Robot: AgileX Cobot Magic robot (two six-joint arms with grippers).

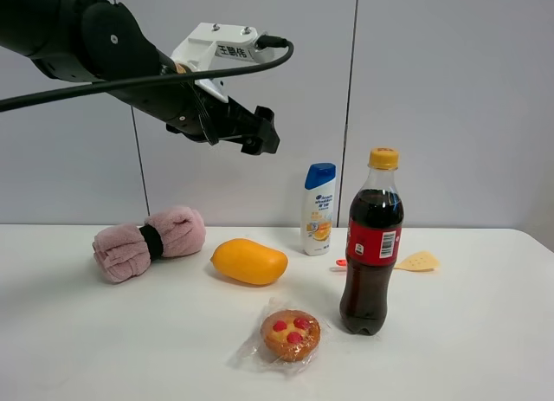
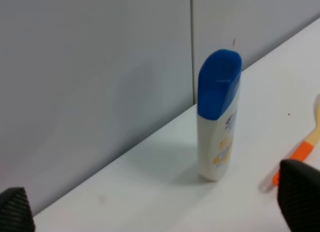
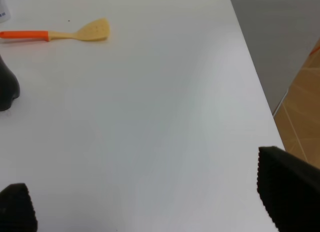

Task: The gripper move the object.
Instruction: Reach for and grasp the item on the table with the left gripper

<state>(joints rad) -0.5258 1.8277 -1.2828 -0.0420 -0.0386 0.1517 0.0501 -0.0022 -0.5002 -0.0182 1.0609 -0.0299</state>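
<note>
While my left gripper hangs in the air above the desk, clear of everything on it, its wrist camera shows me the jaws spread wide with nothing between them. Starting from the left edge, I see a rolled pink towel, then a mango, with a wrapped muffin nearer the front edge. The shampoo bottle stands upright near the back edge, about mid-desk, untouched. Right of it stands a cola bottle, and a spatula lies behind that. My right gripper, also parted and empty, sits over the desk near the right edge.
</note>
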